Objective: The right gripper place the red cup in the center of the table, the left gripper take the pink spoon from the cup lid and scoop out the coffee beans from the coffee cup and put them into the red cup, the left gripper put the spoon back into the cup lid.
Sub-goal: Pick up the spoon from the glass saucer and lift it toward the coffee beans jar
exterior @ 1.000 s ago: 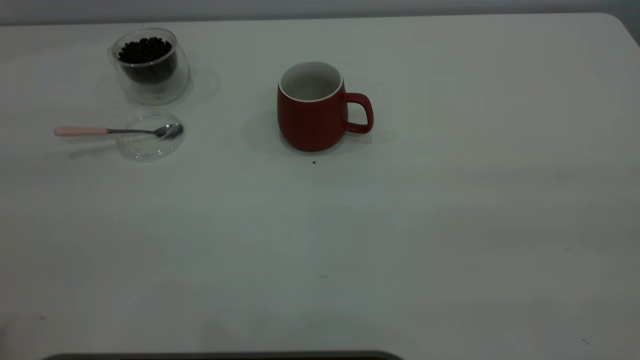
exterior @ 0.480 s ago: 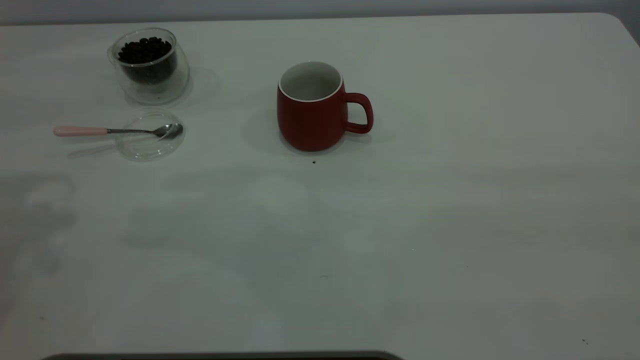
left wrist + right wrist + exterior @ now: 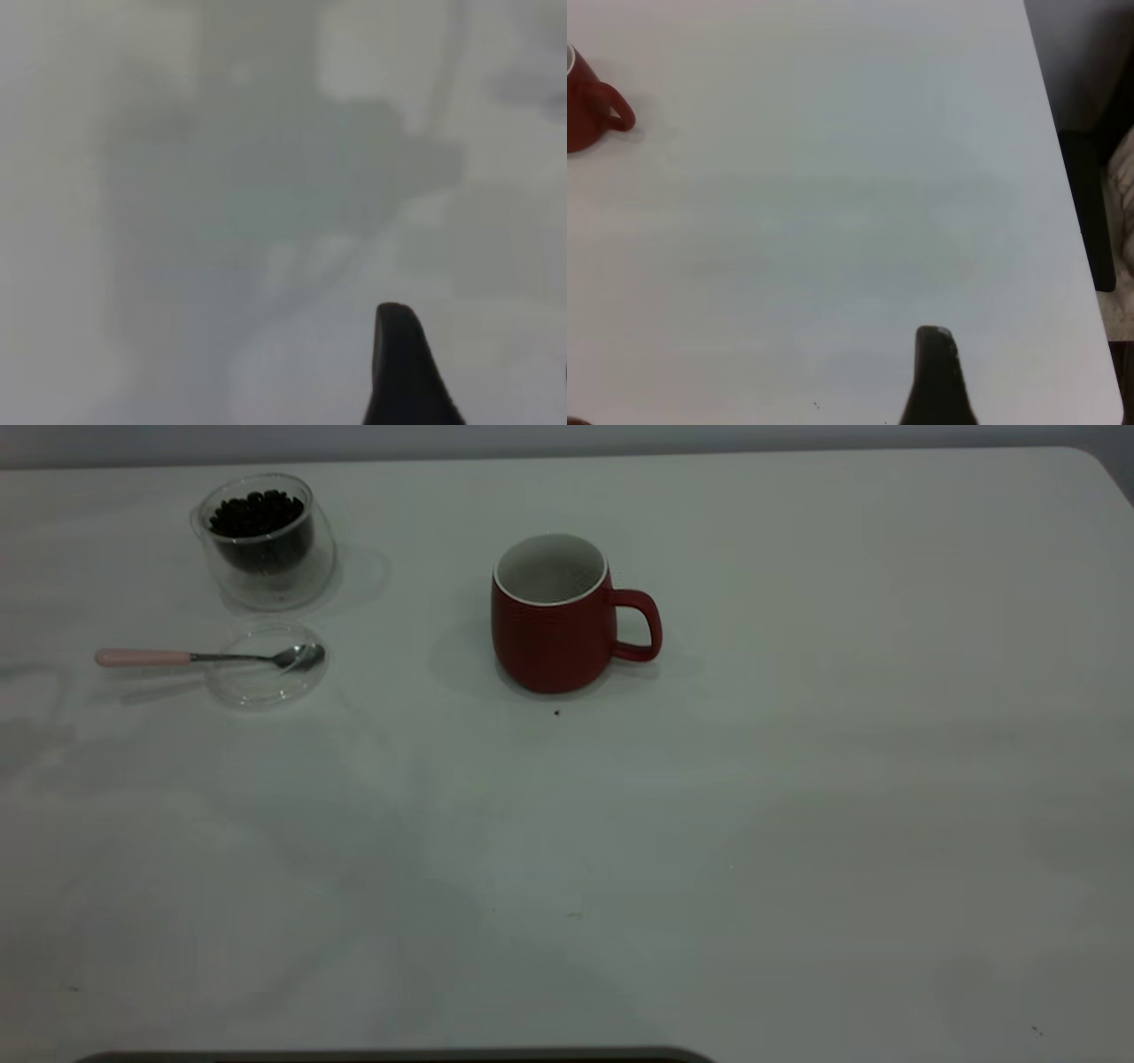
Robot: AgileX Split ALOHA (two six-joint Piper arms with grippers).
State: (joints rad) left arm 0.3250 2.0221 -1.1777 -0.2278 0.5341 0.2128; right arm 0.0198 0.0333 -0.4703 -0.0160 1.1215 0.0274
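Observation:
The red cup point(image 3: 551, 615) stands upright near the middle of the table point(image 3: 797, 824), handle to the right, white inside showing nothing. It also shows in the right wrist view point(image 3: 589, 111). The coffee cup point(image 3: 264, 540) with coffee beans point(image 3: 257, 514) stands at the far left. In front of it lies the cup lid point(image 3: 266, 666) with the pink spoon point(image 3: 142, 658) across it, bowl on the lid, handle pointing left. Neither gripper shows in the exterior view. One left gripper finger point(image 3: 399, 363) hangs over blurred, shadowed table. One right gripper finger point(image 3: 935, 376) hangs over bare table, far from the red cup.
A tiny dark speck point(image 3: 556, 712) lies just in front of the red cup. The table's right edge point(image 3: 1067, 221) and a dark chair point(image 3: 1094, 212) beyond it show in the right wrist view. A dark strip point(image 3: 399, 1056) runs along the near edge.
No object has moved. Faint shadows on the near left part of the table have shifted and spread toward the left edge.

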